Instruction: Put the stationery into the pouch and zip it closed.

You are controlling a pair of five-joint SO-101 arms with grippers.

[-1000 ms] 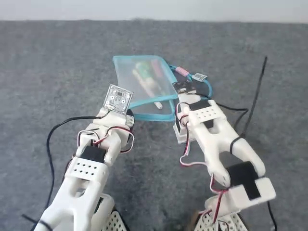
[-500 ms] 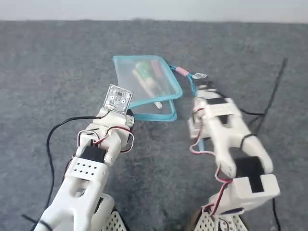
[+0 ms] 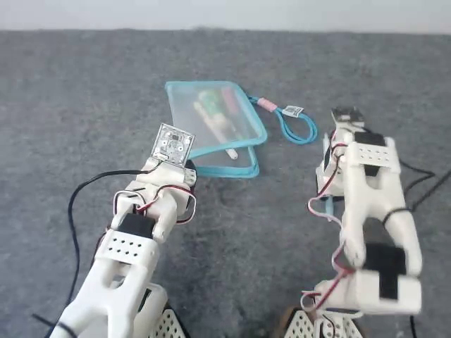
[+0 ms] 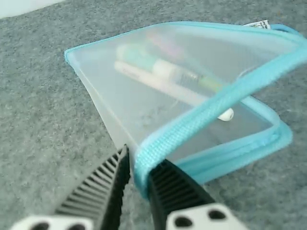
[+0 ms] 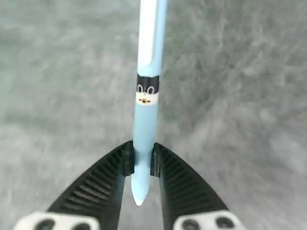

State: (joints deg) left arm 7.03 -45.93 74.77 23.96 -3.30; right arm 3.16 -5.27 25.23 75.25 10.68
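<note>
- A grey, felt-covered bench (image 3: 84,84) runs back to a pale wall.
- The left jaws are pinched on the teal zip edge (image 4: 206,115) of the clear pouch (image 3: 211,127) and hold it raised, probably so the mouth stays propped open for loading.
- Just beyond those jaws, markers (image 4: 163,72) already lie inside the pouch.
- The right jaws are clamped on one end of a light-blue pen (image 5: 146,96), which points straight out ahead of them.
- The pen is well apart from the pouch, and this grip seems meant for sliding it in far end first.
</note>
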